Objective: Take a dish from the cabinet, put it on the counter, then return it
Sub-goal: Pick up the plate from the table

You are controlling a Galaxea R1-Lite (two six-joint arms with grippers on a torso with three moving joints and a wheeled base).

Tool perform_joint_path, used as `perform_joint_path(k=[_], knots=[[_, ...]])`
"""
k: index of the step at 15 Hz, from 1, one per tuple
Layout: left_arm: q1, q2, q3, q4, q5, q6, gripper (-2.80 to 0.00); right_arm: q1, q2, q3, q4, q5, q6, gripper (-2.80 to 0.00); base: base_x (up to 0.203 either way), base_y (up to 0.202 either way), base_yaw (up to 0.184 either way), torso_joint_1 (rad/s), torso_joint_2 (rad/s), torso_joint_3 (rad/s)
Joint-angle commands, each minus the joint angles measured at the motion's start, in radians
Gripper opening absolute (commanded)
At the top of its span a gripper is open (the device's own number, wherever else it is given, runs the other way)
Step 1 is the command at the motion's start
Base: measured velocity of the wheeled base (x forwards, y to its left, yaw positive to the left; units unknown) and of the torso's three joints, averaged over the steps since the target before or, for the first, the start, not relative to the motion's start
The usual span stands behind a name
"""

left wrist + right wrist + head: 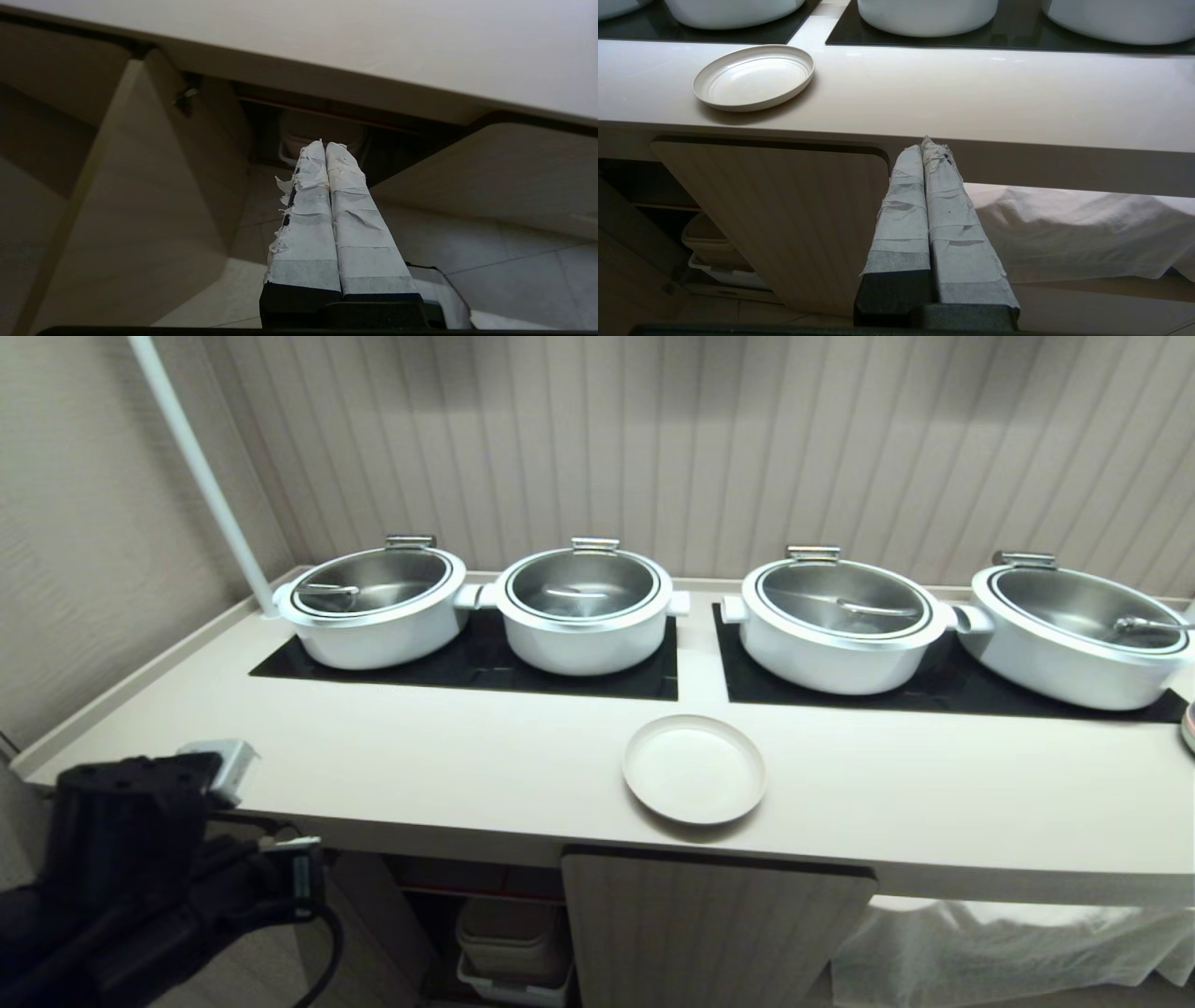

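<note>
2 of 3 steps look done: the dish [695, 769] lies flat on the counter [420, 756], near its front edge, just in front of the pots [583, 607]. Return remains. The left gripper [325, 147] hangs low before the open cabinet [303, 135], fingers pressed together, empty. The right gripper [924, 144] is likewise closed and empty below the counter edge. Open counter surrounds the dish.

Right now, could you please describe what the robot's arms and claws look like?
The left arm is black and blocky, with a silver-grey module near its top and a black cable looping below. Both the left claw and the right claw have long tapering fingers wrapped in frayed white tape over black bases.
</note>
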Motion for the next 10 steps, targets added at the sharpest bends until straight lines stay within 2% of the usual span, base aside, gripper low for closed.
perform_joint_path(k=[1,3,6,10], knots=[[0.086,-0.123,0.088,-0.004,0.001,0.062,-2.8,0.0,0.001,0.0,-0.001,0.0,-0.001,-2.8,0.0,0.0,0.0,0.0,0.0,0.0],[0.163,-0.212,0.174,-0.015,-0.003,0.141,-2.8,0.0,0.001,0.0,-0.001,0.0,0.0,-2.8,0.0,0.0,0.0,0.0,0.0,0.0],[0.227,-0.356,0.286,-0.024,-0.009,0.191,-2.8,0.0,0.0,0.0,-0.001,0.0,0.001,-2.8,0.0,0.0,0.0,0.0,0.0,0.0],[0.265,-0.634,0.32,0.086,-0.04,0.256,-2.8,0.0,0.001,0.0,-0.001,0.0,-0.001,-2.8,0.0,0.0,0.0,0.0,0.0,0.0]])
